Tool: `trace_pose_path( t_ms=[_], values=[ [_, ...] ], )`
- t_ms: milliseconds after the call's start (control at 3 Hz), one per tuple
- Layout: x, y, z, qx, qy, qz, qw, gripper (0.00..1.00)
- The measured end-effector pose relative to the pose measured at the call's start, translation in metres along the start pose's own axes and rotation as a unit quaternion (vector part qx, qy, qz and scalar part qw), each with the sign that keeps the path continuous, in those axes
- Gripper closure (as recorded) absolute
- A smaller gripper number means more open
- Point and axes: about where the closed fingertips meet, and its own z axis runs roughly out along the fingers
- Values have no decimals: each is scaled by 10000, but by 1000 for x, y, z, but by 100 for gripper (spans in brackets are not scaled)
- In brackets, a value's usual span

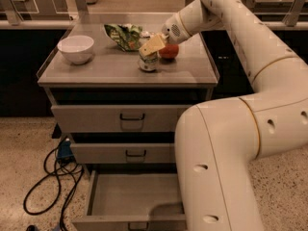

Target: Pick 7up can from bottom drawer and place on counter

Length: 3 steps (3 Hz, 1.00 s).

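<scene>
The 7up can [148,63] stands upright on the counter [115,71], just left of an orange-red fruit [168,51]. My gripper [151,46] reaches in from the right and sits right over the can's top, its tan fingers [153,44] pointing down-left at it. The bottom drawer [132,201] is pulled open at the foot of the cabinet; its visible inside is bare, and my arm hides its right part.
A white bowl [75,48] sits at the counter's left. A green snack bag [126,35] lies at the back, behind the can. The two upper drawers [115,117] are shut. Black cables [50,177] lie on the speckled floor at the left.
</scene>
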Motion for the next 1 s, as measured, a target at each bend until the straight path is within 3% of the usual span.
trace_pose_path(
  t_ms=[333,667,1000],
  values=[
    [0,0,0,0,0,0,10000,11],
    [0,0,0,-1,1,0,10000,0],
    [0,0,0,-1,1,0,10000,0]
  ],
)
